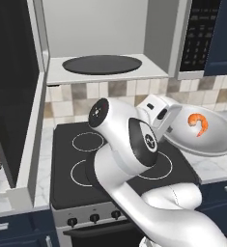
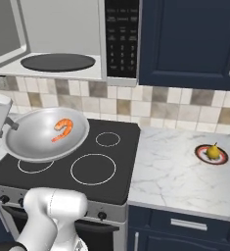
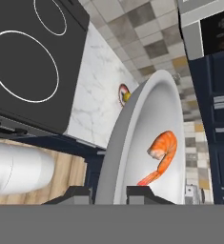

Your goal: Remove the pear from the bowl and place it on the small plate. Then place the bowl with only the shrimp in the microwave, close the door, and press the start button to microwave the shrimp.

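My gripper (image 1: 169, 129) is shut on the rim of the light-grey bowl (image 1: 216, 140) and holds it tilted in the air over the right of the stove. The orange shrimp (image 1: 198, 123) lies alone in the bowl (image 2: 38, 142). In the hand view my fingertips (image 3: 142, 192) straddle the bowl's rim (image 3: 137, 124), with the shrimp (image 3: 161, 152) just beyond them. The yellow pear (image 2: 213, 151) stands on the small plate (image 2: 199, 149) on the counter at right. The microwave (image 1: 100, 29) is above the stove, its door (image 1: 13, 72) swung open to the left.
A black cooktop (image 2: 92, 166) with white rings lies under the bowl. The microwave's dark turntable (image 1: 102, 64) sits in its cavity, and its black button panel (image 2: 121, 37) is to the right. Navy cabinets (image 2: 185, 44) hang above the marble counter (image 2: 175, 176).
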